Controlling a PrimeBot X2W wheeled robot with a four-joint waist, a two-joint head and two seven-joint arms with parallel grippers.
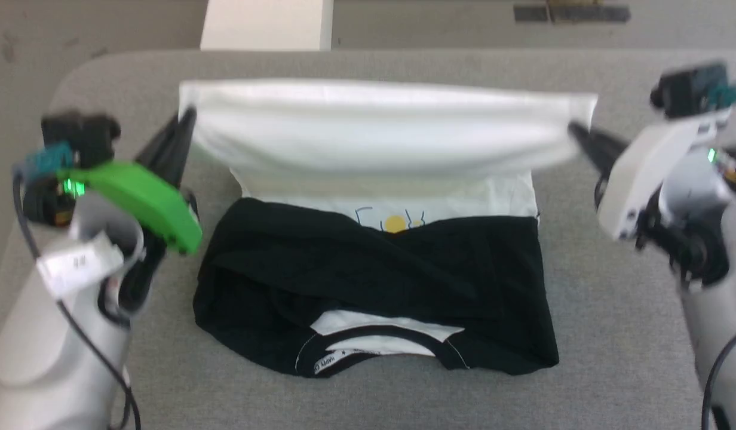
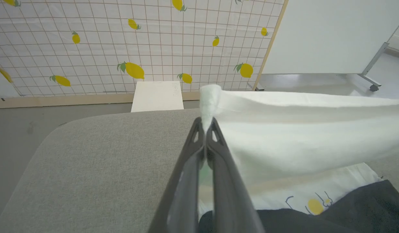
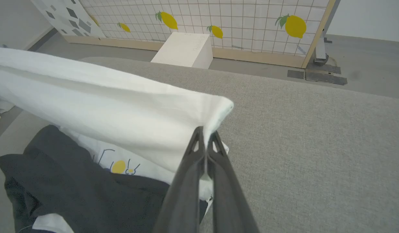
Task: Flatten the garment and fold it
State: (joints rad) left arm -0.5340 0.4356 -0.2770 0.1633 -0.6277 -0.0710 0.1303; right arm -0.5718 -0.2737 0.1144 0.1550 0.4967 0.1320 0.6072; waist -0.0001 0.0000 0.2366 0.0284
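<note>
A grey padded table (image 1: 613,334) spreads out below my head camera, with a white box (image 1: 266,24) beyond its far edge. The garment (image 1: 380,128) lies mid-table. Its black sleeves are bunched over the near part, the collar is toward me, and the yellow print just peeks above the black. Its white far edge is lifted off the table and stretched between my arms. My left pincer (image 1: 186,119) meets that edge at its left corner, my right pincer (image 1: 574,128) at its right corner.

From my left wrist, a lemon-patterned screen (image 2: 89,48) stands behind the table. My two dark fingers (image 2: 188,168) press together on a tuft of white cloth, which runs off rightward above the print.

From my right wrist, screen and box sit behind the table. The fingers (image 3: 186,168) here are clamped tight on the other white corner, and the fabric sags leftward over the black folds.
</note>
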